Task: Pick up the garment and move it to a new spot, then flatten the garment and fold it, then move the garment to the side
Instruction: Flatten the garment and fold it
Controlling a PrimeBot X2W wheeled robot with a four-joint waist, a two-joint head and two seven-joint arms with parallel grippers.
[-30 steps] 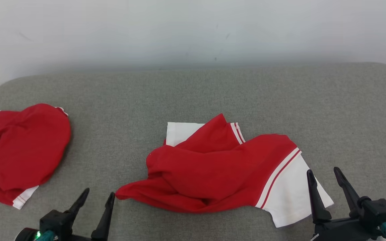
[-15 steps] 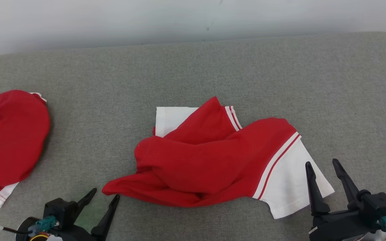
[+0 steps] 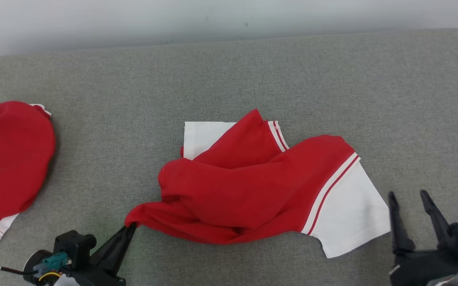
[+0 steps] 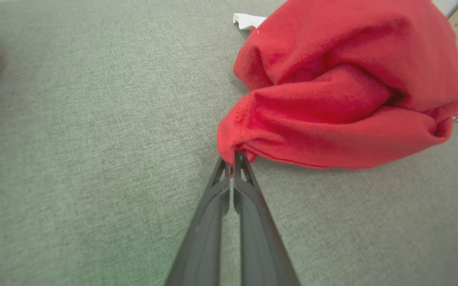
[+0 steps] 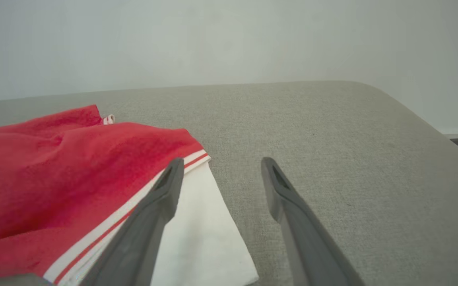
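Observation:
A crumpled red and white garment [image 3: 253, 186] lies in the middle of the grey padded surface [image 3: 229, 79]. It is bunched in red folds [image 4: 332, 91], with white panels and red stripes at its right end [image 5: 197, 222]. At the lower left, my left gripper [image 3: 129, 229] is shut on the garment's nearest red corner [image 4: 233, 153], its two fingers pressed together around the hem. My right gripper [image 3: 410, 198] stands open just right of the white sleeve, with nothing between its fingers [image 5: 169, 186], one of which overlaps the white cloth in the right wrist view.
A second red garment [image 3: 6, 163] with white trim lies bunched at the left edge of the surface. A pale wall [image 3: 229, 16] runs along the back. The surface's rounded corner [image 5: 412, 115] falls away at the far right.
My left gripper moved forward to the garment's red corner and shut on it. The right gripper shifted a little to the right, still open. The head camera tilted down and the picture shifted.

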